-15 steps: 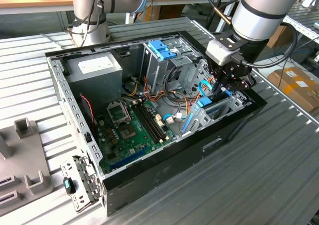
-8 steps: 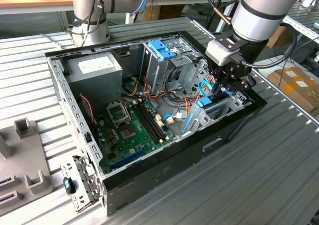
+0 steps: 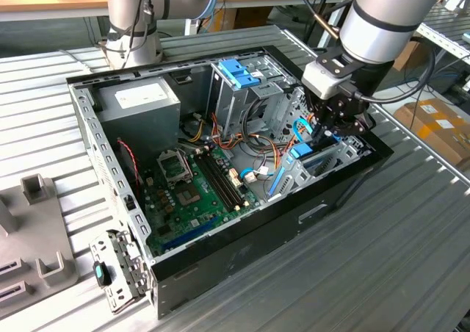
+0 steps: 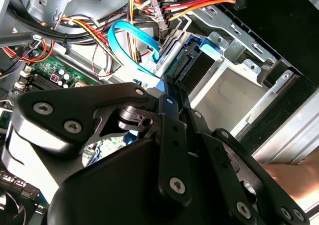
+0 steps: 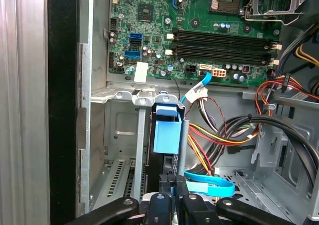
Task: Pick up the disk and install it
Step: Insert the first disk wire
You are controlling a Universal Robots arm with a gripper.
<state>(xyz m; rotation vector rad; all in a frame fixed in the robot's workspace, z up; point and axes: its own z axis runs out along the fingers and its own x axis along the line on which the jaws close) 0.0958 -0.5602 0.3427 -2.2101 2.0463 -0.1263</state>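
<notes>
I'm down inside the open computer case (image 3: 242, 247), at the corner farthest from the grey power-supply box (image 3: 139, 104). My pincer (image 3: 321, 135) is clenched on the disk (image 5: 166, 135), gripping its narrow upper edge. The disk stands on edge in the metal drive bay (image 5: 117, 130) at that corner, its blue plastic frame (image 3: 302, 153) showing just beneath my fingers (image 5: 172, 185) in the exterior view. In the first wrist view the blue tab of that frame sits between the bay's grey rails, with the green motherboard (image 5: 199, 31) beyond it. A blue flat cable (image 4: 133, 41) loops just beside the disk (it curls past my linkage in both wrist views), and a bundle of red, yellow and orange wires (image 4: 194, 1) runs near it. The tall metal cage with its blue top (image 3: 239, 73) stands between the power-supply box and me. The case rests on a ribbed metal desk (image 3: 396, 236).
</notes>
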